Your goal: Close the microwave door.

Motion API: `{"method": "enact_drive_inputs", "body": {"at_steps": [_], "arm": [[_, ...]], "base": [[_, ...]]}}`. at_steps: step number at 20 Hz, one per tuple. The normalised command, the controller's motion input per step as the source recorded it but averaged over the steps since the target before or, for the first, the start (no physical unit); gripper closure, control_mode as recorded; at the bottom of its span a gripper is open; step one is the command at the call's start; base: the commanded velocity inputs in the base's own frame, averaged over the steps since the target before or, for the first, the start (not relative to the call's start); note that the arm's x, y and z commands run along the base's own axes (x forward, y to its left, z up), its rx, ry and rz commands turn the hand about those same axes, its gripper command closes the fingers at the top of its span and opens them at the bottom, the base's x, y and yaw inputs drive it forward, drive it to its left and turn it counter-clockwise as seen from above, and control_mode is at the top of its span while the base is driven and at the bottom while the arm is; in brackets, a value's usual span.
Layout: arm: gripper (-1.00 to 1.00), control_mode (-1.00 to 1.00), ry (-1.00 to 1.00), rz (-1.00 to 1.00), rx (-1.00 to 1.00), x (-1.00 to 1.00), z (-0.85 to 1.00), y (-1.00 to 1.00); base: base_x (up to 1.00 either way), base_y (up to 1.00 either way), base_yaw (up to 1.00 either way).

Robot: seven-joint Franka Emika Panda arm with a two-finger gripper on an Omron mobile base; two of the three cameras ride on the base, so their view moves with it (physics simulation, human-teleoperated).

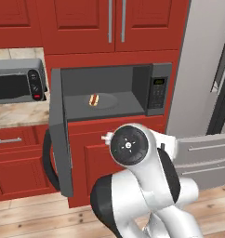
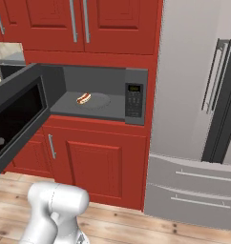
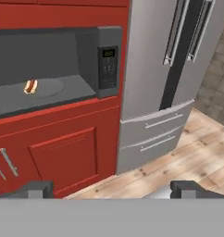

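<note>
The microwave (image 1: 154, 88) is a dark gray box built in among red cabinets, with its keypad panel (image 3: 108, 67) and small green display on the right. Its door (image 1: 61, 135) stands wide open, swung out to the left, and the curved black handle (image 1: 47, 160) is on its outer side. From the right base view the door's black glass window (image 2: 17, 114) faces me. A hot dog (image 1: 93, 99) lies on the round turntable (image 3: 44, 88) inside. In the hand view my gripper (image 3: 111, 189) is open, fingertips (image 3: 36, 188) far apart with nothing between them, aimed at the cabinet below the microwave.
A silver toaster oven (image 1: 16, 81) sits on the counter to the left. A tall steel fridge (image 2: 198, 109) with drawers stands right of the microwave. Red cabinet doors (image 2: 96, 164) run below and above. My own arm (image 1: 137, 186) fills the foreground over the wood floor (image 3: 178, 157).
</note>
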Motion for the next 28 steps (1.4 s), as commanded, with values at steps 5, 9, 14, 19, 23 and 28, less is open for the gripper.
{"method": "enact_drive_inputs", "body": {"at_steps": [5,9,14,19,23,28], "arm": [[-1.0,-1.0,-0.22,-0.09,-0.37,-0.94,0.05,1.0],[-1.0,-1.0,-0.15,-0.15,-0.28,-0.3,-0.05,1.0],[-1.0,-1.0,-0.2,-0.21,-0.12,0.22,-0.14,1.0],[-1.0,-1.0,-0.28,-0.01,0.0,0.61,-0.1,0.71],[-1.0,-1.0,-0.16,0.0,0.0,0.86,-0.21,0.09],[-1.0,-1.0,-0.11,0.0,0.0,0.82,-0.27,0.0]], "base": [[0.0,0.0,0.0],[0.0,0.0,0.0],[0.0,0.0,0.0],[0.0,0.0,0.0],[0.0,0.0,0.0],[0.0,0.0,0.0]]}}
